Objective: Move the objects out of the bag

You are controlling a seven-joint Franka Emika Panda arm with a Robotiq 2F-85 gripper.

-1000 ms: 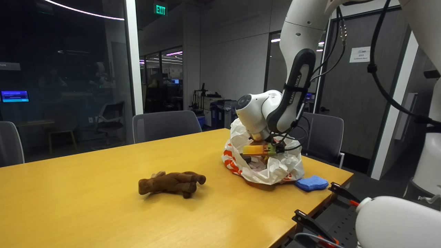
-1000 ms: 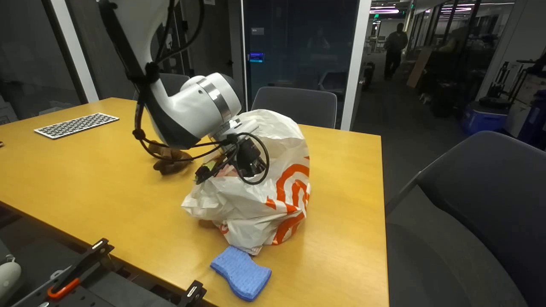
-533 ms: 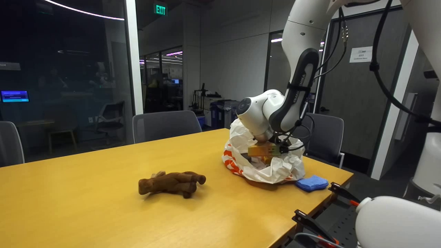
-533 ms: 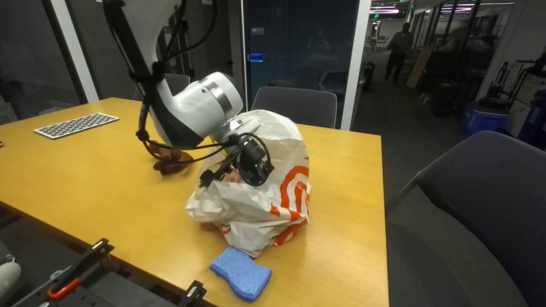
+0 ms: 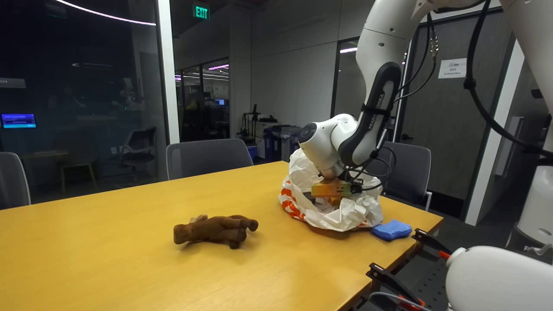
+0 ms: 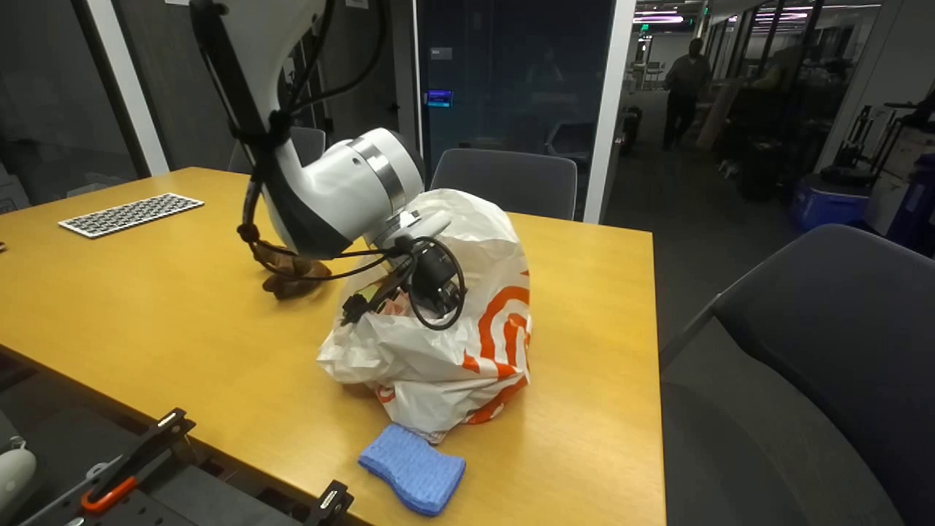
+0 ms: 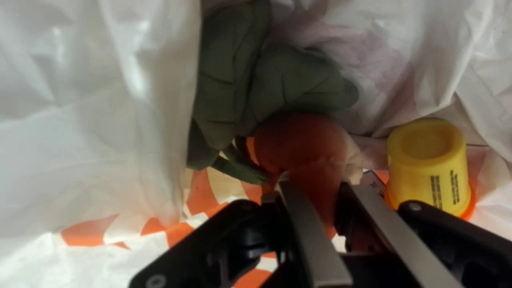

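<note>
Pincer [image 7: 316, 182] sits part-closed inside the bag [image 5: 341, 219], gripping a reddish toy [image 7: 302, 138]; in the wrist view, green flaps [image 7: 286, 82] lie at the toy's 11 o'clock and a tub [image 7: 428, 168] at 3. On the table [image 5: 112, 250], in an exterior view, a sponge [image 5: 391, 230] rests just beside the bag at 4 o'clock, a plush [image 5: 216, 230] between 8 and 9.

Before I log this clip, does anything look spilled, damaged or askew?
No spill or damage shows. The brown toy lies on the table instead of standing, and the crumpled bag is lopsided, sagging on one side.
</note>
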